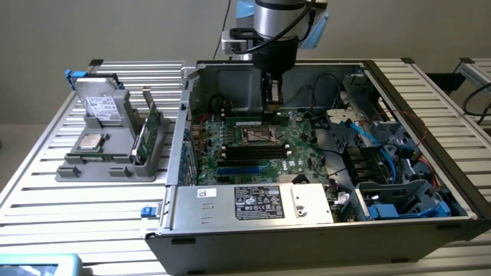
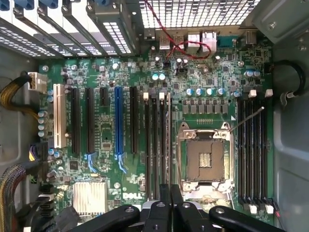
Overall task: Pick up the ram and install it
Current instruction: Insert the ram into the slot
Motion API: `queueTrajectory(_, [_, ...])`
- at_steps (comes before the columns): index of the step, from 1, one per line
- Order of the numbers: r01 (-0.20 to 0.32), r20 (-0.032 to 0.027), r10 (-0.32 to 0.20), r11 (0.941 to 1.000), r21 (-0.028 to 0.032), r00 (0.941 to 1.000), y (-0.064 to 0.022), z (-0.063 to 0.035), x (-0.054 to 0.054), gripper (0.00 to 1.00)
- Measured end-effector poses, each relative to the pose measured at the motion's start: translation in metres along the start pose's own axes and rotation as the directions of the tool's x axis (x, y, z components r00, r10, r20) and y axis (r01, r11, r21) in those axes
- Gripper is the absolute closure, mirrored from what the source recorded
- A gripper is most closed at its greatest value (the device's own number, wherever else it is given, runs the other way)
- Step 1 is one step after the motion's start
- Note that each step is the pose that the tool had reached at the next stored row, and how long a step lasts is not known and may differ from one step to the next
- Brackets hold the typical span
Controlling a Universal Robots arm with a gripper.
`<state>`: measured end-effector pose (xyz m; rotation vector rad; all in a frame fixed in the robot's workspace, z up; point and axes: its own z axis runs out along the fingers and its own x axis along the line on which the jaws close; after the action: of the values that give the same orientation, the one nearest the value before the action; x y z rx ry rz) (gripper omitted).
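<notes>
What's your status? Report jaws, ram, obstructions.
Gripper inside the case, jaws shut, above the motherboard. Ram is held in the jaws; seating unclear. No cable across it.

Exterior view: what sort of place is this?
Probably a robotics lab bench for PC assembly: an open PC case on a slatted metal table, a robot arm over it, and a grey parts fixture beside it.

Matt metal case (image 1: 307, 244), glossy green motherboard (image 2: 104, 137)
</notes>
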<state>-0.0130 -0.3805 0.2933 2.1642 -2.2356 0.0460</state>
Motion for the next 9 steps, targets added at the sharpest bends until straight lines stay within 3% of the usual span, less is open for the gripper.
queueTrajectory(9, [0.000,0.0000,0.000,1.0000,0.0000,1.0000,-0.0001,0.0161,0.001,0.88])
